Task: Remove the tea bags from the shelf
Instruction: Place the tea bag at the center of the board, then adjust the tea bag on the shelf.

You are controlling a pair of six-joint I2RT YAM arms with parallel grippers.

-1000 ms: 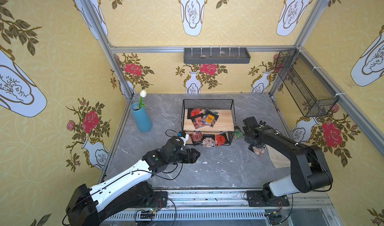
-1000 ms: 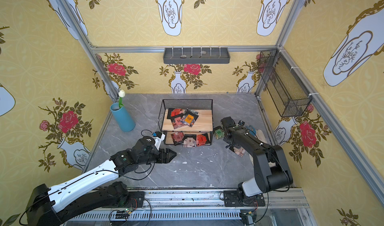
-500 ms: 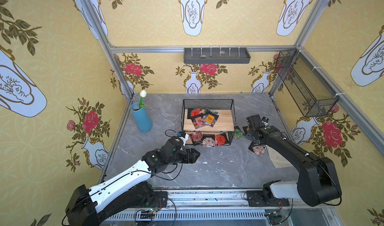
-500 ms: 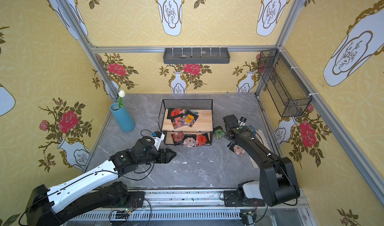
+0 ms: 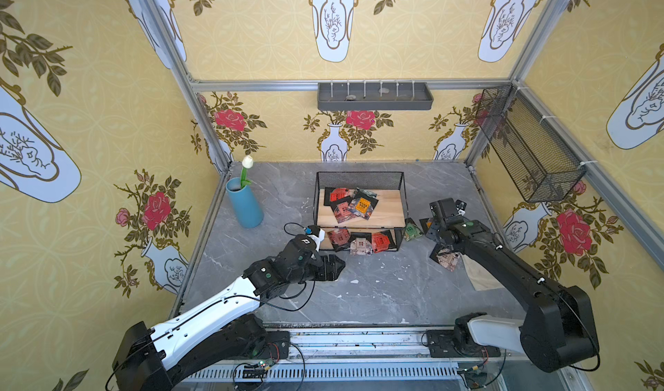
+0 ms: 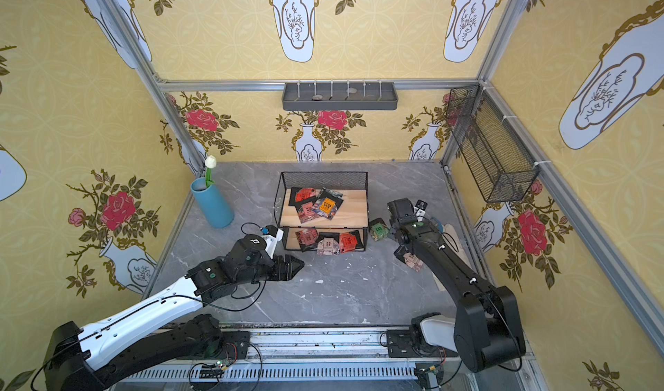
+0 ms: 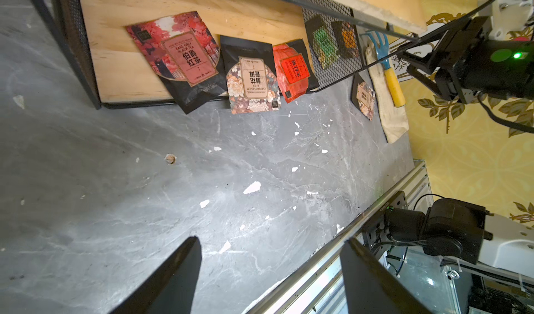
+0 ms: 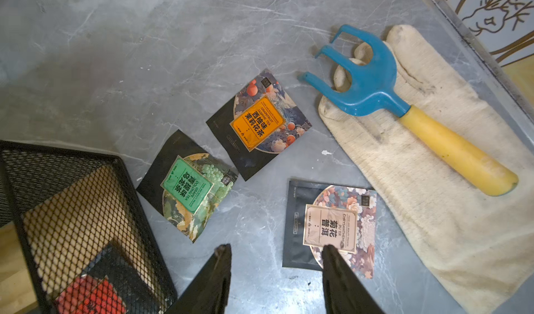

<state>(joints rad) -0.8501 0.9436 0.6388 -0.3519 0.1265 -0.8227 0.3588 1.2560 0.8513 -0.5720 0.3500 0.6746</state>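
Shelf runs left-right; 3 tea bags overhang its front.

Tea bags, upper board: we count four, overlapping.
Tea bags, lower board: we count three.
Tea bags, desk: we count three.
Shelf: we count one, with two boards.
Vase, flower, rake, cloth: one each.
Wall tray, mesh basket: one each.

"EARL GREY BLACK TEA" is read on the pink sachet, "GRAPEFRUIT JASMINE TEA" on the orange sachet, "GRAPE OOLONG TEA" on the green sachet, "CHRYSANTHEMUM PU'ER" on the beige sachet.
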